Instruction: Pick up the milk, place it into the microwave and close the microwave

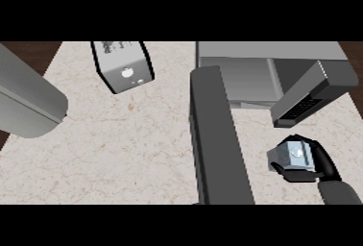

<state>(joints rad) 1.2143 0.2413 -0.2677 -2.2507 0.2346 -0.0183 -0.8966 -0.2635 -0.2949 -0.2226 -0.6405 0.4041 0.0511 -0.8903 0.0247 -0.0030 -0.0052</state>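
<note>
Right hand [312, 166] grips milk [292, 156] beside open microwave [245, 72].

- The right hand [312, 166] shows at the lower right of the view, fingers and thumb curled round a small carton.
- Its grey forearm enters from the lower right edge.
- A grey cylinder stands at the left edge; the left hand is out of view.

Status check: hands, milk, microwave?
Right hand shut on milk. Left hand not in view. Microwave open, door swung out beside the milk.
</note>
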